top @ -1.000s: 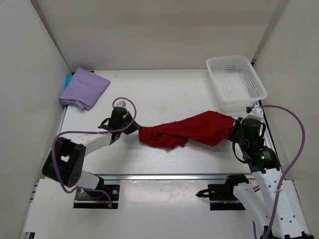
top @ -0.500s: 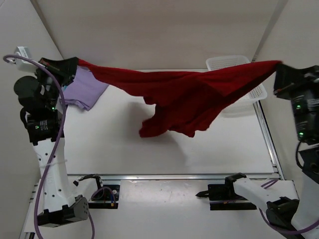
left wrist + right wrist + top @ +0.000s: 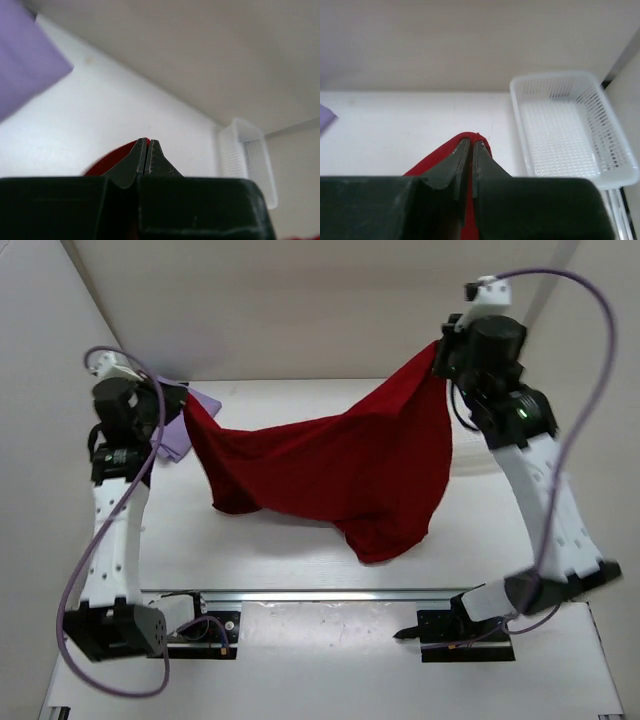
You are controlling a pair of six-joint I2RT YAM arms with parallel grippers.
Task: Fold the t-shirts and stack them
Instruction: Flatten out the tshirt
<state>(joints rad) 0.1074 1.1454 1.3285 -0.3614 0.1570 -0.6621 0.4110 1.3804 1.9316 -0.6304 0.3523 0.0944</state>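
Observation:
The deep red t-shirt (image 3: 340, 475) hangs spread in the air between both grippers, its lower edge drooping toward the table. My left gripper (image 3: 180, 398) is shut on its left corner, raised at the back left; red cloth (image 3: 112, 157) shows behind its jaws. My right gripper (image 3: 437, 352) is shut on its right corner, raised high at the back right; red cloth (image 3: 437, 160) shows around its jaws. The lavender t-shirt (image 3: 178, 435) lies folded at the back left, partly hidden behind the left arm; it also shows in the left wrist view (image 3: 25, 70). The teal t-shirt is hidden.
The white mesh basket (image 3: 565, 130) stands at the back right of the table, hidden by the right arm in the top view; it also shows in the left wrist view (image 3: 247, 165). White walls enclose the table (image 3: 300, 550) on three sides.
Both arms lifted the red t-shirt off the table, stretched it wide, then moved closer together. The shirt now hangs lower and slacker between them.

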